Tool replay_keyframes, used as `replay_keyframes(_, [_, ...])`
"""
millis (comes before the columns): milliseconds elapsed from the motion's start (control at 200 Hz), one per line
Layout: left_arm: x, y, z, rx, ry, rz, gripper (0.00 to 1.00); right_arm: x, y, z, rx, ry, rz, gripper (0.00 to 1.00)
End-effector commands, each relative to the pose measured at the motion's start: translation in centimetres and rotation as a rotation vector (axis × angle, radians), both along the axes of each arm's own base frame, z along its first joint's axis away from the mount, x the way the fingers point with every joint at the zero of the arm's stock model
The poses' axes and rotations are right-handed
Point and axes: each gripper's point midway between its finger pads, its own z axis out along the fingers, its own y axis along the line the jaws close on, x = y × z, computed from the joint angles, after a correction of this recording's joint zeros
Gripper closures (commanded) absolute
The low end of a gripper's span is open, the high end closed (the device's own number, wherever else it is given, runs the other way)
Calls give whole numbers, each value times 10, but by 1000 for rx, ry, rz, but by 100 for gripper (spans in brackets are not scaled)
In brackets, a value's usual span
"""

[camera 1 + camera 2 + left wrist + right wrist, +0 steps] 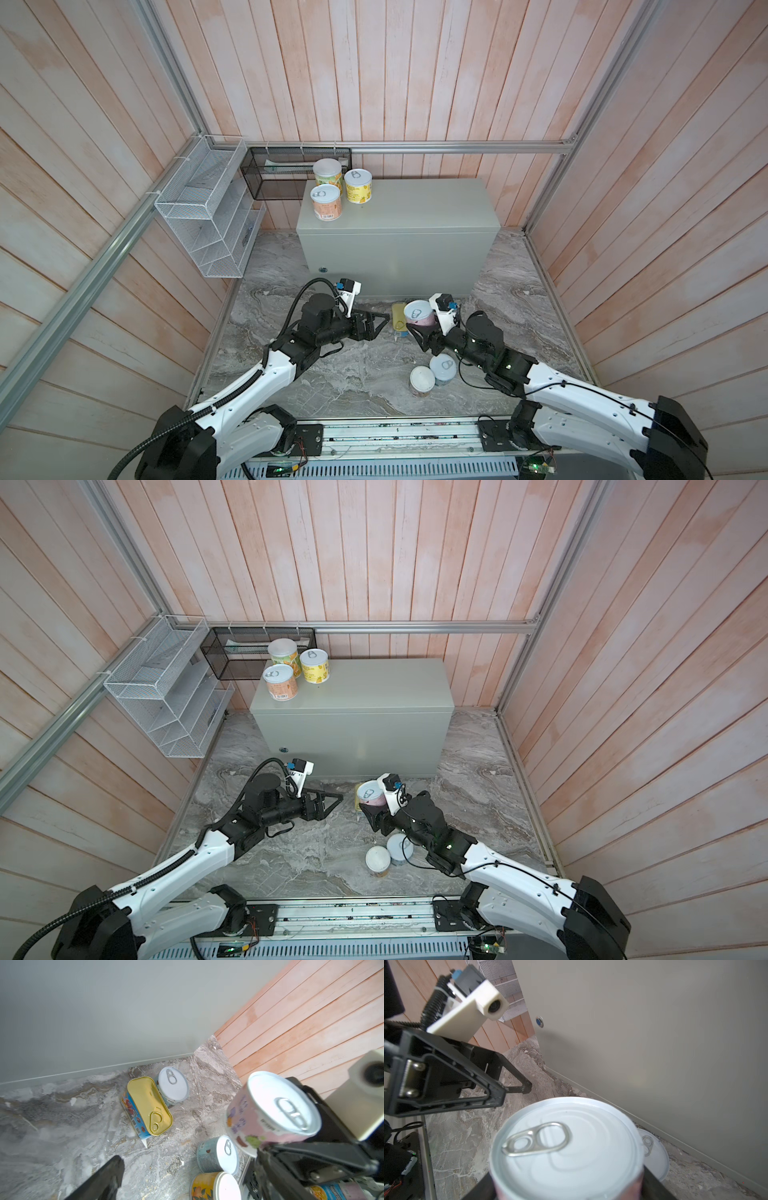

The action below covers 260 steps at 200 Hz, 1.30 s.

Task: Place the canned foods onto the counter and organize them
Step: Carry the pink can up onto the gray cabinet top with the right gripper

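We see the right gripper (420, 331) clamped on the pink can (417, 312), held off the floor at lower centre. The left gripper (379, 328) stands apart, empty. Transport is in hand. Next, we judge, comes a rise onto the counter (415, 208) at centre frame, clear of three cans (326, 202) at its upper-left corner.

Your rig sat in a lab test cell dressed as a pantry corner. Pale pink plank walls (415, 62) were framed by aluminium rails (415, 146) with wire baskets (203, 216) zip-tied on. A grey metal counter (415, 208) stood on a marbled stone surface (332, 374), and bare circuit boards (282, 469) lay by the arm mounts.
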Motion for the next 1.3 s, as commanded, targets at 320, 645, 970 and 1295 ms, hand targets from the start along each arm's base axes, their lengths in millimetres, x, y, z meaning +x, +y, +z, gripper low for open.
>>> replay_keyframes(320, [-2,21,-8,15,-276,64,0,-9,-43,116,226,-150,-93,36])
replay_keyframes(645, [-17,25,-15,-13,-321,61,0,4,-56,219,255,-280,-147,36])
replay_keyframes(970, [-19,28,-10,-8,-350,73,0,71,-76,298,257,-353,-162,36])
replay_keyframes(1295, [-22,26,-8,0,-366,68,0,122,-79,323,247,-334,-173,36])
